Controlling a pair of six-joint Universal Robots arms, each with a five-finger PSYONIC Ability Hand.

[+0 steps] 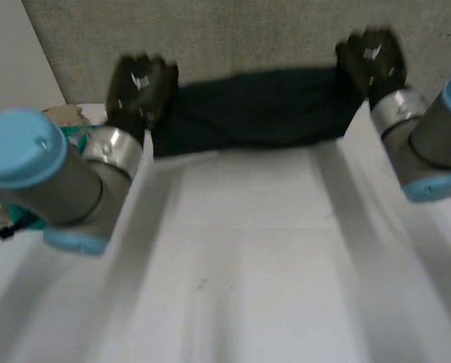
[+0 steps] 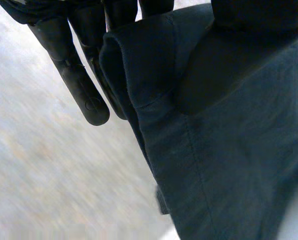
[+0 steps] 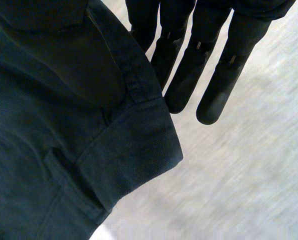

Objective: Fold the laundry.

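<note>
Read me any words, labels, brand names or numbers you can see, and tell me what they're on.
None: no text can be read.
The dark garment, held by the left hand and right hand, shows only seams, no label.
The white table bears no writing.

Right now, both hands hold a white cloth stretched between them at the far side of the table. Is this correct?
Not quite. The cloth is dark blue, not white, as the head view shows. The rest is right: the left hand and the right hand hold it stretched between them at the far side of the table.
</note>
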